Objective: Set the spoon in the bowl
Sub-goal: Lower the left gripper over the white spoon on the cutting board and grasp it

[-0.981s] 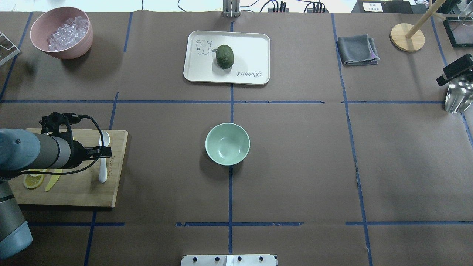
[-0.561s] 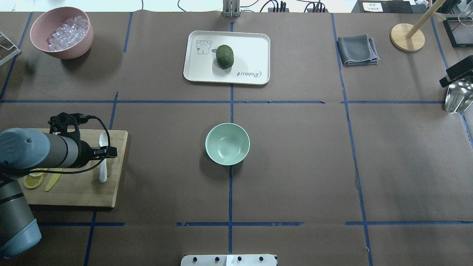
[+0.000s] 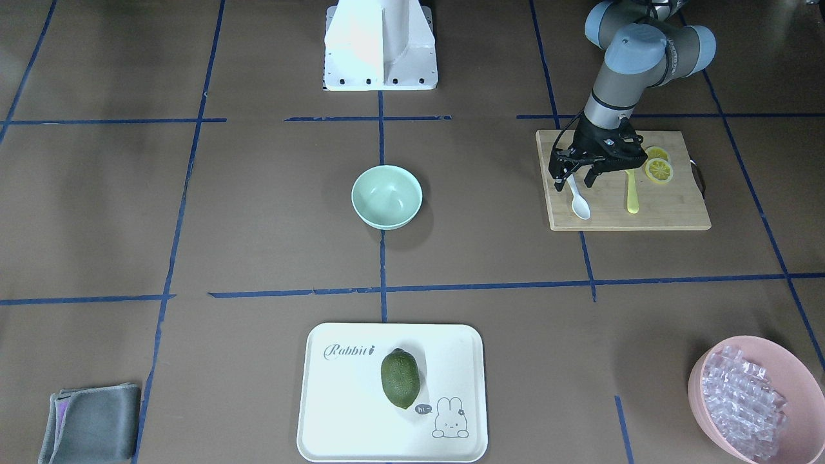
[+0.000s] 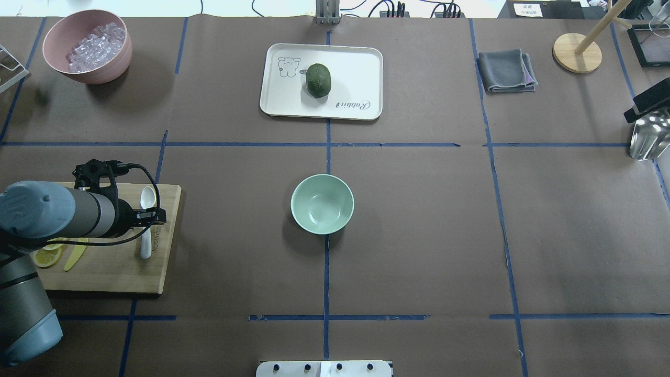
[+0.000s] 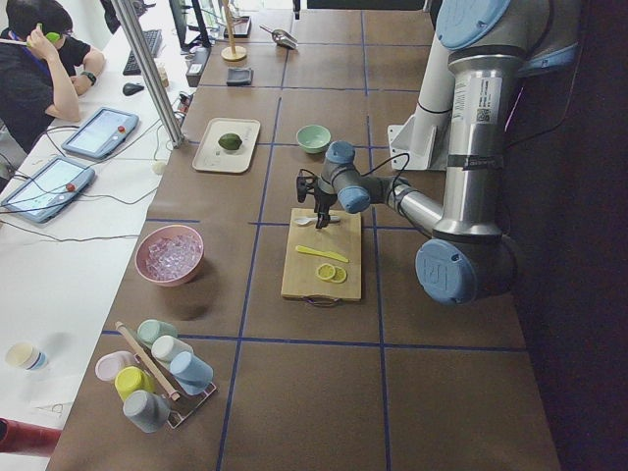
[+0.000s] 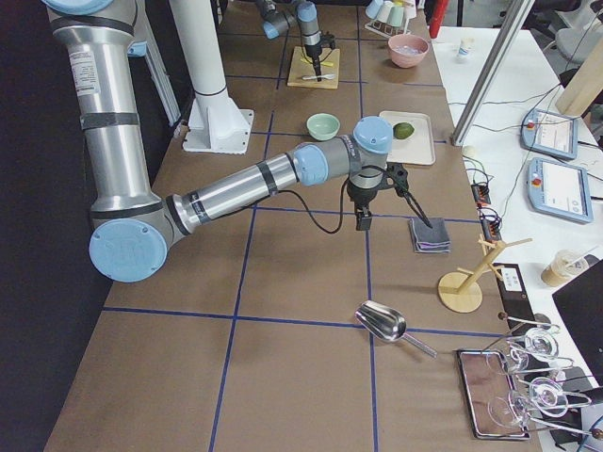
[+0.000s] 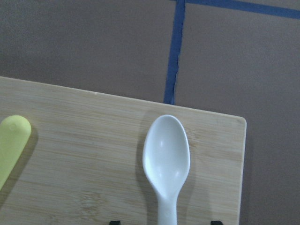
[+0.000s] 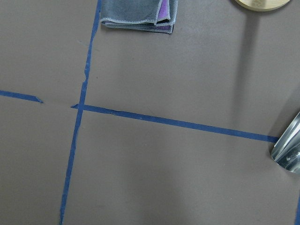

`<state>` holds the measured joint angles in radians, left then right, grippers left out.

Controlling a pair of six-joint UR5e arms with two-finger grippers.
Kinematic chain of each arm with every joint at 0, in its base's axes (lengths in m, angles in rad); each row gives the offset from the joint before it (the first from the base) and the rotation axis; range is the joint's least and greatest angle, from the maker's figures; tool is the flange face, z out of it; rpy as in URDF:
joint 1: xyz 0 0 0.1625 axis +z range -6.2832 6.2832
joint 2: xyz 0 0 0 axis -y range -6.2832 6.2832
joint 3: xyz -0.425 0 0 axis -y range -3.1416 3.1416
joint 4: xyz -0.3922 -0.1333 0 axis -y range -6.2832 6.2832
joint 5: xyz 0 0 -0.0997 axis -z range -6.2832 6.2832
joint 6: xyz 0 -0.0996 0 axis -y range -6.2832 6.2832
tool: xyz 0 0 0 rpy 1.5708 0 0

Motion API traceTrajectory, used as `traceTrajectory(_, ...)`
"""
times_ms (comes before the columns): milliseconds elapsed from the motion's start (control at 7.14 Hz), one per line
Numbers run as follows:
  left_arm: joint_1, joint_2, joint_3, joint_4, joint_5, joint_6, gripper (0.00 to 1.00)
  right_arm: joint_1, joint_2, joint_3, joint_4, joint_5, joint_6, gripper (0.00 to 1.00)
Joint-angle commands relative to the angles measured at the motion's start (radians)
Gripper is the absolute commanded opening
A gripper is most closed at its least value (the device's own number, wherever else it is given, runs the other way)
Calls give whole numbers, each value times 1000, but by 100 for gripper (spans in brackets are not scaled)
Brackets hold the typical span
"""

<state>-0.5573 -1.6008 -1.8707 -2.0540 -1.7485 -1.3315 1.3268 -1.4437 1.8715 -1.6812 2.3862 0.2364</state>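
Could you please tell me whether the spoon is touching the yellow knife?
Apart. The front-facing view shows a strip of bare cutting board between the spoon and the yellow knife.

You are seeing a brown-papered table [image 4: 419, 235], blue tape lines [image 4: 326, 272] crossing just past the left pincer [image 5: 319, 218]; beyond it, a white desk [image 5: 113, 221] is carrying two tablets [image 5: 98, 133].

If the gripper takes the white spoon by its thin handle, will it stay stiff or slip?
The spoon looks like thin glossy plastic: probably light, fairly stiff, somewhat slippery. Its slim handle lies flat on the cutting board, so the open left gripper might pivot it if closing off-centre.
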Motion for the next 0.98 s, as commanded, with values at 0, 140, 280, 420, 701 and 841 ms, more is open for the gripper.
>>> traceTrajectory(0,0,5,-4,0,1,0,25,0,0,0,0,-1,1,100)
traceTrajectory(140,0,7,-8,0,4,-2,10,0,0,0,0,-1,3,100)
traceTrajectory(280,0,9,-8,0,4,-3,6,0,0,0,0,-1,3,100)
traceTrajectory(420,0,12,-16,0,1,-3,1,0,0,0,0,-1,3,100)
traceTrajectory(701,-7,15,-95,76,-61,-2,0,0,0,0,0,1,4,100)
traceTrajectory(841,-12,0,-193,215,-89,-2,0,0,0,0,0,1,3,100)
